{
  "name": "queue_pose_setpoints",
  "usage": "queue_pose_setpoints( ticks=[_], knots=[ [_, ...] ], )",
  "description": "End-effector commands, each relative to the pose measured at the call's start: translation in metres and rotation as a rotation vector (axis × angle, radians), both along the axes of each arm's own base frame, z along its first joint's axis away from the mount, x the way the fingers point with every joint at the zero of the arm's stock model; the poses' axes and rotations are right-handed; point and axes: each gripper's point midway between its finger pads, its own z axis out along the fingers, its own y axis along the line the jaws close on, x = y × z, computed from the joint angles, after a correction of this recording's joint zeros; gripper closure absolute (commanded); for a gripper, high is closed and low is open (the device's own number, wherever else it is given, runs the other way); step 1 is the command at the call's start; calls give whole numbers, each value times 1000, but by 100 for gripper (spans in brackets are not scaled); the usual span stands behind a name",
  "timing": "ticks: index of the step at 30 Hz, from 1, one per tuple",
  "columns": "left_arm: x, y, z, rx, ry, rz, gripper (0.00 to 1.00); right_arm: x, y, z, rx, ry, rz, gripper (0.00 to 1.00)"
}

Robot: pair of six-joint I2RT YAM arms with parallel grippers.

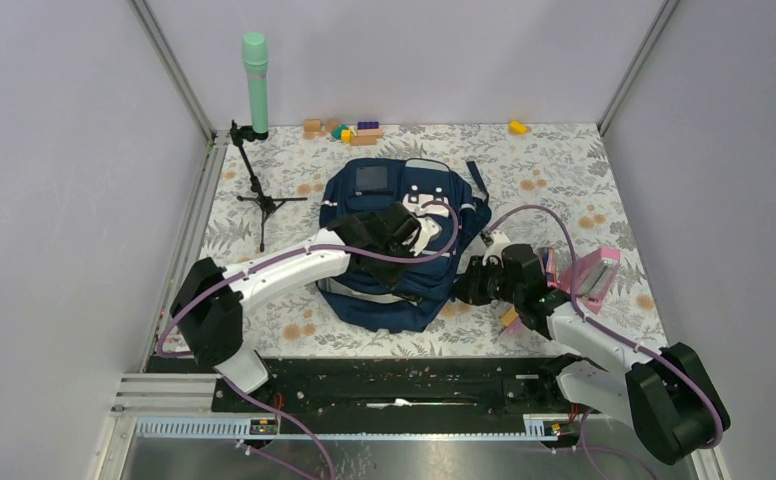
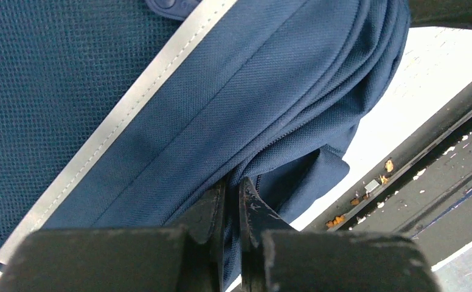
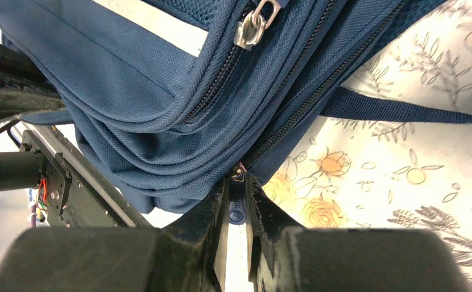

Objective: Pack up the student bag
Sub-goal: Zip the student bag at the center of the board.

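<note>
Left jaws almost shut, pinching a fold of blue cloth on the bag (image 2: pixel 270 91). Just beside that fold, a grey stripe (image 2: pixel 118 115) slanting across the cloth.

Right jaws narrow, gripping a small blue zip tab (image 3: pixel 236 210) at the low edge of the bag. Mark on the tab too small to read. Higher up, a shiny metal zip pull (image 3: pixel 250 27) hanging loose. To the right, a blue strap (image 3: pixel 392 111) lying flat on the flowered tabletop (image 3: pixel 404 182).

Bag lying flat in the middle of the tabletop, between the two arms. Left arm reaching over it, right arm at its right edge. A square patch (image 1: pixel 371 180) on the front pocket, too small to read.

Pink thing (image 1: pixel 589 272) just beside the right arm. Far back, a green tube (image 1: pixel 255 85) on a black stand (image 1: pixel 261 195), a heap of little blocks (image 1: pixel 349 130), and one yellow block (image 1: pixel 517 127) well apart.
</note>
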Motion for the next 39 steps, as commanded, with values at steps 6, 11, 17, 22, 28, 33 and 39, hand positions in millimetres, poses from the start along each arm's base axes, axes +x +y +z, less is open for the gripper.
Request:
queue_pose_setpoints(
  ticks=[6,11,17,22,28,33,39],
  knots=[
    [29,-3,16,-23,-109,119,100,-33,25,8,113,52,73,89],
    [38,3,25,-36,-155,186,100,-41,24,18,121,35,70,88],
    [50,13,47,-94,-258,261,100,-58,26,8,144,56,60,86],
    [41,1,44,-131,-204,201,100,-63,27,2,141,47,42,80],
    [30,-12,73,-271,-235,96,60,-59,29,2,134,26,46,78],
    [9,-26,99,-405,-265,-81,25,-59,35,2,149,32,70,79],
    [-4,-35,94,-386,-239,-230,15,-58,38,3,156,26,81,79]
  ],
)
